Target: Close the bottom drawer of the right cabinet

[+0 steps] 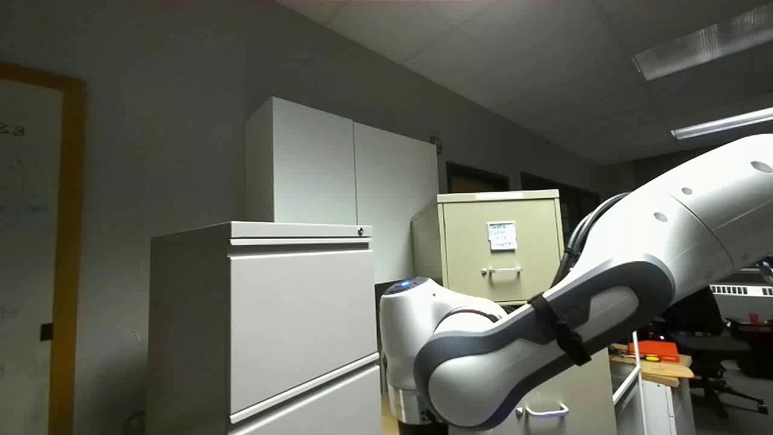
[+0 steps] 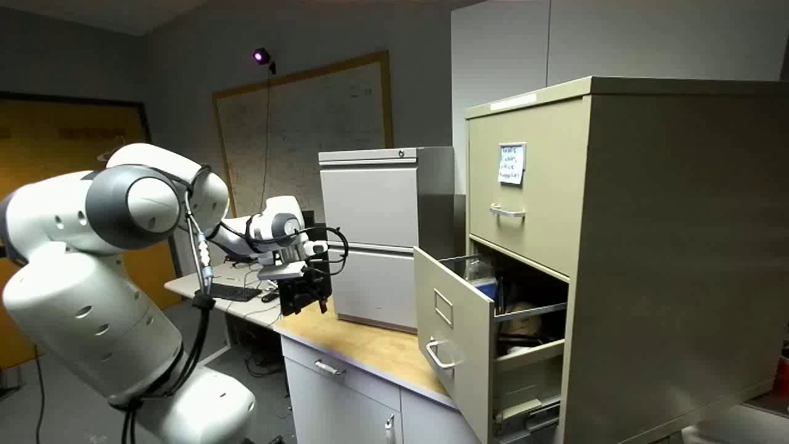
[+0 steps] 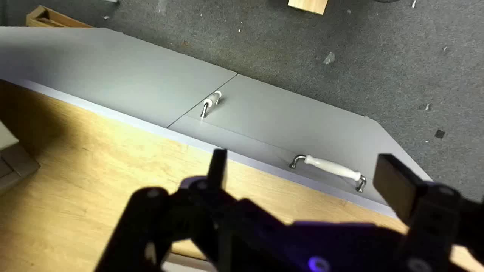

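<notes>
One bottom drawer point(image 2: 459, 333): standing out, lower right of centre in an exterior view.
Beige cabinet point(image 2: 672, 246): right side there, upper drawer point(image 2: 551, 179) flush.
Gripper point(image 3: 304, 173): fingers wide apart, lower half of the wrist view.
Counter point(image 3: 113, 162): lower left there.

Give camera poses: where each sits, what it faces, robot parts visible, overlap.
In an exterior view: out front, nearer the grey cabinet, facing it and the beige cabinet; arm enters from picture right.
In an exterior view: nearer the beige cabinet, facing its open lower drawer; arm and gripper at picture left.
Wrist view: wrist-mounted, looking down on countertop and floor; gripper's fingers show, apart.
Shared by both exterior views: both cabinets, arm.
</notes>
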Tool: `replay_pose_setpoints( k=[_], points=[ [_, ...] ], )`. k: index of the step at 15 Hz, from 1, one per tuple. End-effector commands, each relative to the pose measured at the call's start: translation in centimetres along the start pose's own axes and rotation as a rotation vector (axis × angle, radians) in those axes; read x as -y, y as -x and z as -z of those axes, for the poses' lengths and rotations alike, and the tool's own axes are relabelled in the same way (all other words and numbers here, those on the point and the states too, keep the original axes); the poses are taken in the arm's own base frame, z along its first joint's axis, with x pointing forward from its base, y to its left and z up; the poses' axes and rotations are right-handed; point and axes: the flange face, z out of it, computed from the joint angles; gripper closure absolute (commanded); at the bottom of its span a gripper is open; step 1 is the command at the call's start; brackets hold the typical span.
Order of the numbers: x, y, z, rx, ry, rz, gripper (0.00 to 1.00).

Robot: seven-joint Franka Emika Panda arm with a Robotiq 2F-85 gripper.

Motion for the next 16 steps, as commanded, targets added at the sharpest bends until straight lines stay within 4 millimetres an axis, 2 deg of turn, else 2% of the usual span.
replay_pose_setpoints(
  k=[1, 8, 12, 13, 16],
  points=[
    [0.0, 0.0, 0.1, -0.001, 0.0, 0.0, 0.0],
    [-0.2, -0.4, 0.3, -0.018, 0.019, -0.014, 0.0],
    [-2.2, -1.2, 0.9, -0.102, 0.097, -0.093, 0.01],
    [-3.2, -1.4, 1.0, -0.124, 0.115, -0.127, 0.2],
    [-6.9, -1.8, 0.8, -0.179, 0.162, -0.257, 0.38]
  ],
)
